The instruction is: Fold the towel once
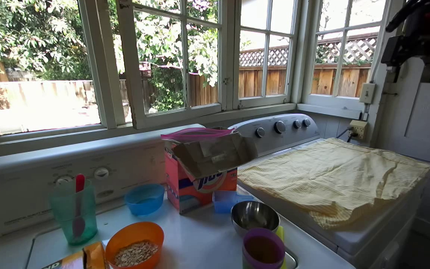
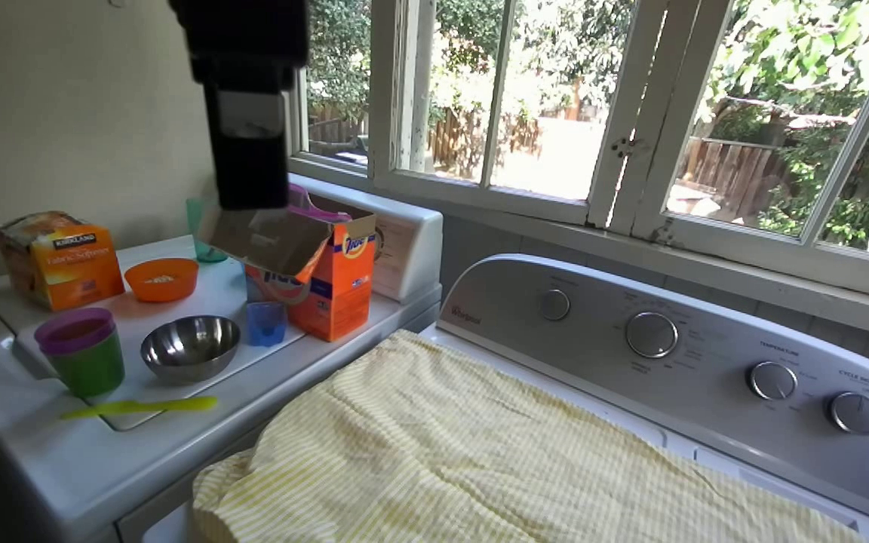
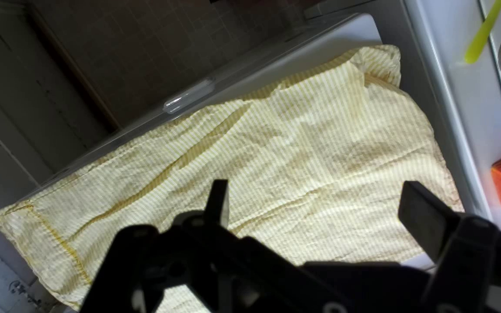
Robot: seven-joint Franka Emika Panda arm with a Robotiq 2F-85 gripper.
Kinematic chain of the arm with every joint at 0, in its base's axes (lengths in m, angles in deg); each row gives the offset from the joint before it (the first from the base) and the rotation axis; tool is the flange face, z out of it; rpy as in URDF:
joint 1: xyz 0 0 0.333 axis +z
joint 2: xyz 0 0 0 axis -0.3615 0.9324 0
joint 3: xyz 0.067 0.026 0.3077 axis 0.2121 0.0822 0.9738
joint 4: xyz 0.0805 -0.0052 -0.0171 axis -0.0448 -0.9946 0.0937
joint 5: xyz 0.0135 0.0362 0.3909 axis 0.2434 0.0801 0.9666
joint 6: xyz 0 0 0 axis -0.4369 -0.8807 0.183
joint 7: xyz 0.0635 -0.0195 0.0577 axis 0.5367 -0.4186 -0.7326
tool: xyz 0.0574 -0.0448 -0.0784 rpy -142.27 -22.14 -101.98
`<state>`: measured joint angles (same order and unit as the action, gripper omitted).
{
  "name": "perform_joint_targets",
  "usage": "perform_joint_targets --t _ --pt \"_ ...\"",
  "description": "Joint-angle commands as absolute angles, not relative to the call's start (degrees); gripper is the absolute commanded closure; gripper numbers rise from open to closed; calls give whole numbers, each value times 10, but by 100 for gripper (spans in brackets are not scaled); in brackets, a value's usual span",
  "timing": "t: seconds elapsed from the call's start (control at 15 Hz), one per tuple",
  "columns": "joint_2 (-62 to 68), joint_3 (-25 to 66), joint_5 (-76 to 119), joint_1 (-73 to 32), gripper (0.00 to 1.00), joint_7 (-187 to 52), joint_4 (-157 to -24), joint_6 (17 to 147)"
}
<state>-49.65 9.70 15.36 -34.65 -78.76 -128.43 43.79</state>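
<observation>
Pale yellow stripes run across the towel (image 1: 334, 179), which lies spread out and wrinkled over the white surface (image 3: 350, 37) in front of a grey control panel (image 2: 706, 385). In the wrist view, its corner nearest the yellow-green utensil (image 3: 485, 32) is bunched, perhaps turned back; whether that flap sits over or under the rest is unclear. Long creases cross the towel, but no broad doubled layer shows, so I judge the single fold not yet made. The fingers (image 3: 426, 215) stand wide apart with nothing between them, high above the towel and touching none of it. By that reading, everything is left to do: come down to an edge, pinch it, carry it across to the opposite side, lay it down and let go. Part of the towel is hidden behind the fingers in the wrist view.
</observation>
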Motion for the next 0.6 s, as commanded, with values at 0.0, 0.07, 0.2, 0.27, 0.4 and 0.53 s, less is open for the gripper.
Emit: perform_joint_targets --t 0.0,0.07,0.2,0.27,0.4,0.53 --pt "-496 96 153 -345 0 -787 -1282 436" --pt "-496 96 153 -345 0 -787 -1282 436" --pt "-496 96 153 -345 0 -787 -1282 436" --pt "-496 96 153 -345 0 -787 -1282 436" --pt "-496 96 153 -345 0 -787 -1282 436" --pt "-496 106 150 -339 0 -785 -1297 449"
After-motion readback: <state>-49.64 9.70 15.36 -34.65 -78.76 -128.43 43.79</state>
